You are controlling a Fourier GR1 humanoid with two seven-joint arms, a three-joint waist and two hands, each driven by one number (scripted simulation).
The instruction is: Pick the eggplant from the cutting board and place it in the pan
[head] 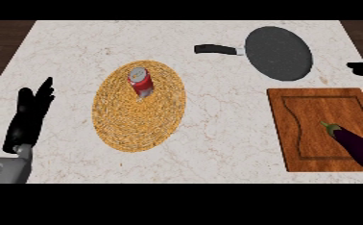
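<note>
A dark purple eggplant (346,138) with a green stem lies on the right side of the wooden cutting board (312,123), partly cut off by the view's right edge. The dark round pan (279,53) sits beyond the board at the back right, its black handle (215,49) pointing left. My left hand (27,118) rests open at the left edge, fingers straight and pointing up. Only a black fingertip of my right hand (355,68) shows at the right edge, between the pan and the board.
A round woven straw mat (120,123) lies at the counter's middle left, with a red soda can (140,81) standing on its far part. The counter is pale marble; dark wood shows past its far corners.
</note>
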